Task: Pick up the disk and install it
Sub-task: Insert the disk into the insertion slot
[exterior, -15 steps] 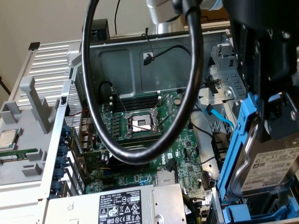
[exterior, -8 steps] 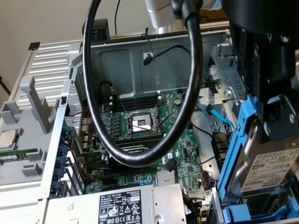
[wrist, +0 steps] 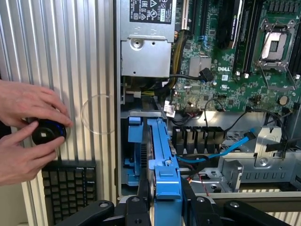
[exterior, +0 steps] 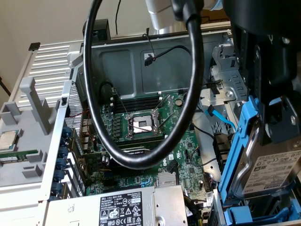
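One disk | my end effector grips its blue frame | on edge inside the computer case

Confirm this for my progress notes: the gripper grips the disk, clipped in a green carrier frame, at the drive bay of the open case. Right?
Not quite: the carrier frame is bright blue, not green, as the wrist view shows. The gripper does grip the disk at the drive bay of the open case.
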